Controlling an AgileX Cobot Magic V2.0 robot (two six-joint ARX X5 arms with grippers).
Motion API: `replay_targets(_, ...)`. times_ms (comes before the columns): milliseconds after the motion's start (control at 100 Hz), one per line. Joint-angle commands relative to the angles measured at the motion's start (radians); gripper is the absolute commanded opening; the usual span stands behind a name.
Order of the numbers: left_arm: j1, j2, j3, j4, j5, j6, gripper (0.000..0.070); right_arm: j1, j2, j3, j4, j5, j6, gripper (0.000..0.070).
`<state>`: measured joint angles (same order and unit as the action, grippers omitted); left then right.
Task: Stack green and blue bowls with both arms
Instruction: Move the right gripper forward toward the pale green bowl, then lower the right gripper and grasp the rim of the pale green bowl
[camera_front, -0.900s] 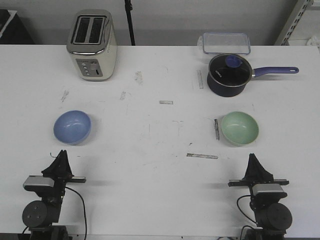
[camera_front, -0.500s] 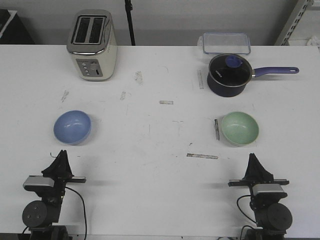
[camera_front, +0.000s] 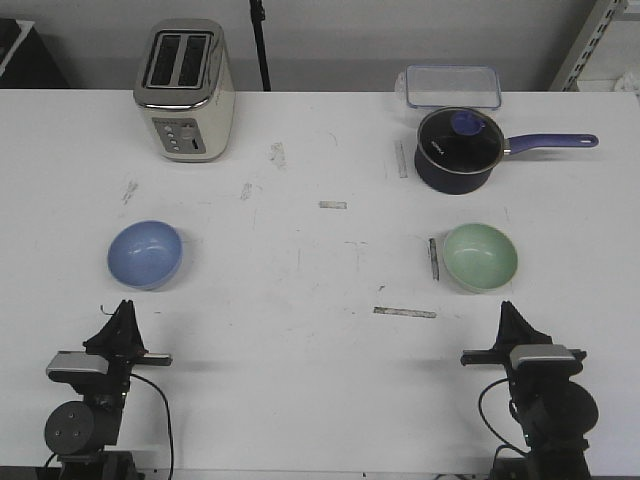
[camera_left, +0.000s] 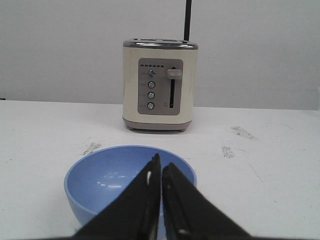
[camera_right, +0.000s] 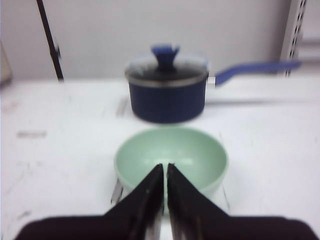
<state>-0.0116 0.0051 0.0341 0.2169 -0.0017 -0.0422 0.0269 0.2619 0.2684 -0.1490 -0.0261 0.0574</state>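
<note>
Cream toaster (camera_front: 185, 90) is sitting at the back left, navy saucepan (camera_front: 458, 150) with its handle pointing right at the back right. Blue bowl (camera_front: 145, 254) is resting rim-up just ahead of the left gripper (camera_front: 124, 312), green bowl (camera_front: 480, 257) likewise before the right gripper (camera_front: 510, 315). Both grippers are sitting pinched together, holding nothing, paths unblocked.
</note>
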Motion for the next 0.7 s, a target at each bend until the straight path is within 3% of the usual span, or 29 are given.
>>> replay_targets(0,-0.002,-0.002,-0.022,0.012,-0.002,0.004,0.0002,0.002,0.073,0.063,-0.033,-0.002,-0.005,0.0007)
replay_targets(320,-0.002,-0.002,-0.022,0.012,-0.002,0.004,0.0002,0.002,0.514,0.397,-0.181,0.0,-0.005,0.0007)
replay_targets(690,-0.002,-0.002,-0.022,0.012,-0.002,0.004,0.0002,-0.023,1.017,0.937,-0.647,-0.001,0.002,0.0007)
